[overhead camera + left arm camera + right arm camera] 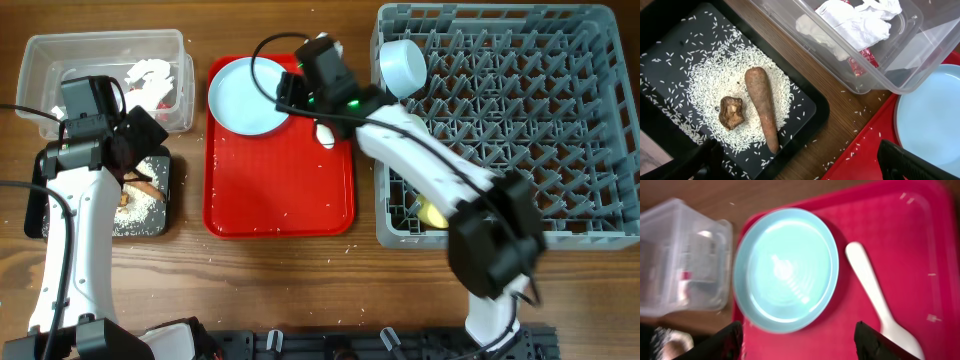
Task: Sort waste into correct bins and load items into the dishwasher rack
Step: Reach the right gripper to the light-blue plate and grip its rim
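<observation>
Above red tray (pixel 920 240), right claw (pixel 799 330) hovers, jaws wide apart, empty, over pale blue plate (pixel 785 270) and white spoon (pixel 880 305). Then left claw (pixel 800 157) likewise spread, holding nothing, above black tray (pixel 815 102) edge. Done, by look: wrapper (pixel 850 22) in clear tub (pixel 890 70); rice (pixel 715 80), brown stick (pixel 762 107), lump (pixel 731 112) in black tray; whitish bowl (pixel 402 65), yellow cup (pixel 433 212) in rack (pixel 560 100). Remaining: plate, spoon; stray grains (pixel 856 146) on counter (pixel 840 117).

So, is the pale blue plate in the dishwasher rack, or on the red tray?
On the red tray: the pale blue plate lies flat at one corner, beside the white spoon, outside the dishwasher rack.
</observation>
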Controlling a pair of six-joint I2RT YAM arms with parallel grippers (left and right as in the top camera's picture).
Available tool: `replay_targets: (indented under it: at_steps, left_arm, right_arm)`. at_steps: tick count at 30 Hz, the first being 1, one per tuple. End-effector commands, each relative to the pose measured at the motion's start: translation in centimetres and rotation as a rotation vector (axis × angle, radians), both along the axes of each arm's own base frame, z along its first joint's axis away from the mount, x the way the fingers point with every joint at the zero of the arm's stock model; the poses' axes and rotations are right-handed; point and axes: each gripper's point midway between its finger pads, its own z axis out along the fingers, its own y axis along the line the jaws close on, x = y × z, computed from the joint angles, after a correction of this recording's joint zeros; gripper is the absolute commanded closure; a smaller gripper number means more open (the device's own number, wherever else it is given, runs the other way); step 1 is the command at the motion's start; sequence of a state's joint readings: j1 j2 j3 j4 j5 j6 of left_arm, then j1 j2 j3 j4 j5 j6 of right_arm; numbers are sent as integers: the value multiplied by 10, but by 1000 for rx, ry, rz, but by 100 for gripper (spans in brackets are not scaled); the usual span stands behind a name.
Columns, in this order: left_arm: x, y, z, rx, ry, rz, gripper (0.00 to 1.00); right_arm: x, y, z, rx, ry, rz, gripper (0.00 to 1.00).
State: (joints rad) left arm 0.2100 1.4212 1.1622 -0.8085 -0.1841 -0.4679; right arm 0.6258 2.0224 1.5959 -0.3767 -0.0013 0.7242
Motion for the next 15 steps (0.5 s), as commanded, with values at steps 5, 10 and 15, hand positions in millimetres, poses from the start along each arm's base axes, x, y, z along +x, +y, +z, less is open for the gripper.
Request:
replay_targets:
  at_steps: [5, 10, 15]
  left_arm:
    - [2, 0, 6, 2, -14, -18, 0]
    - [2, 0, 6, 2, -14, -18, 0]
    - [2, 0, 6, 2, -14, -18, 0]
  right_arm:
    - [10, 4, -77, -27, 83, -172, 36]
    - [16, 6, -104, -24, 88, -210, 47]
    - [15, 7, -132, -15, 124, -242, 59]
